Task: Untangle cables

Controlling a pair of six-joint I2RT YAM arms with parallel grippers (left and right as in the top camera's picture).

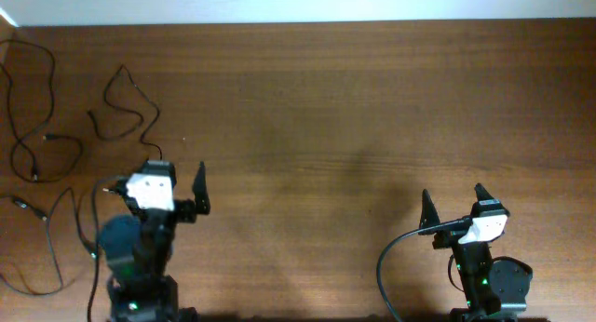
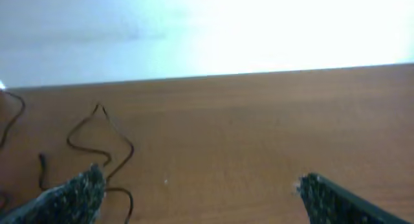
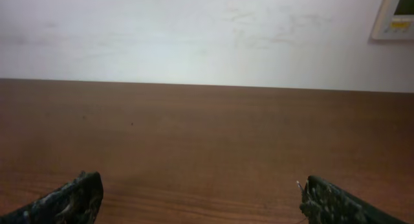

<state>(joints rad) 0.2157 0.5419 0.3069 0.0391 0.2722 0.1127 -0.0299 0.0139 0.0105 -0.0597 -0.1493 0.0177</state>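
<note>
Several thin black cables lie apart on the left of the wooden table. A squiggly cable lies just beyond my left gripper and also shows in the left wrist view. A long looping cable runs along the far left edge. Another cable curls at the lower left, beside the left arm. My left gripper is open and empty; the squiggly cable's near end lies by its left finger. My right gripper is open and empty over bare wood, far from any cable.
A thicker black robot cable arcs from the right arm towards the front edge. A white wall stands behind the table's far edge. A white device hangs on the wall at upper right.
</note>
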